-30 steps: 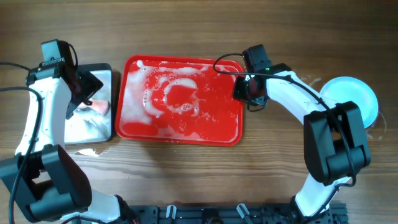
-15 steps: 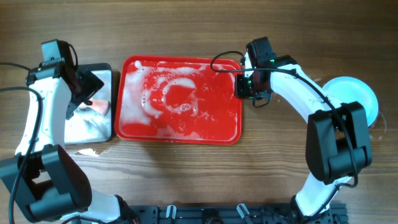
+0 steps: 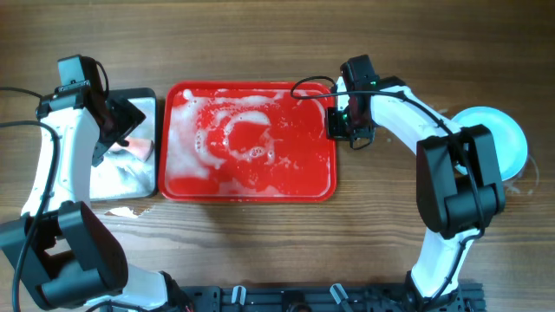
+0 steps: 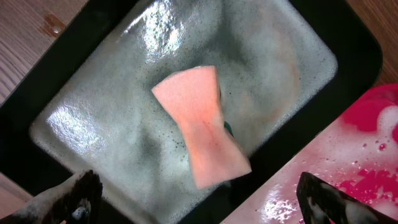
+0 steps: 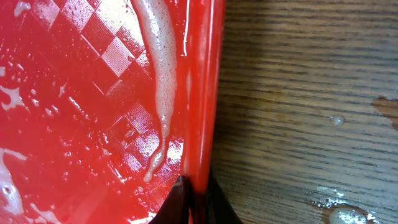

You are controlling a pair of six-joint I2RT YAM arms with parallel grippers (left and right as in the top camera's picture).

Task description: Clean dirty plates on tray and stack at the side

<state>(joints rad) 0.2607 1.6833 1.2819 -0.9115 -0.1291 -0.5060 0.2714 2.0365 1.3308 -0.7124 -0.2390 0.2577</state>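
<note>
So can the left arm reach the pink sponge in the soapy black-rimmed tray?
Probably yes: the open left gripper hangs right above the pink sponge, with nothing between them.

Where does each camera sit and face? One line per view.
Overhead: above the table, facing straight down; left arm, right arm, red tray, plates.
Left wrist: on left arm, facing down at sponge in metal tray; open left gripper.
Right wrist: on right arm, facing down at red tray's rim, pinched by right gripper.
All share the red tray.
</note>
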